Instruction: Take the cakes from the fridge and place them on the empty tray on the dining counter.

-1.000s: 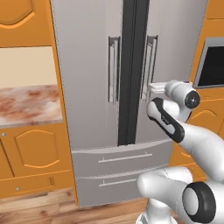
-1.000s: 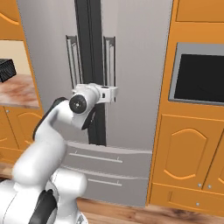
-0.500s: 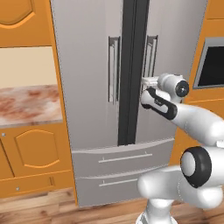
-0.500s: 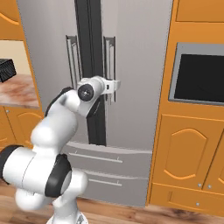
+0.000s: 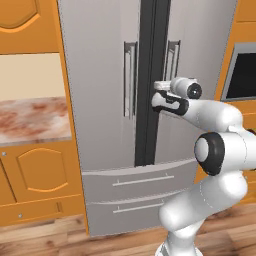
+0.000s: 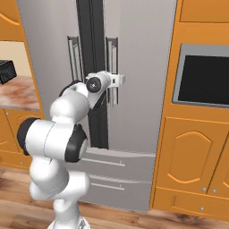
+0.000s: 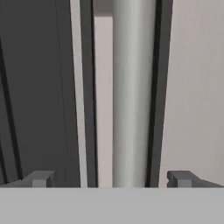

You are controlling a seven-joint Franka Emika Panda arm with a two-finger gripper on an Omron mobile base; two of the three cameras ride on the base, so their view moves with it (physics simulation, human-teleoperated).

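Fridge (image 5: 100,75) front, outstretched arm, jaws apart.

The white arm rose from its base, bent sharply at its dark elbow joint and reached forward at about chest height. Its wrist was level, the gripper (image 7: 112,178) pointing straight ahead. The jaws stood wide apart, with the two dark fingertips (image 7: 40,178) well separated and clasping nothing.
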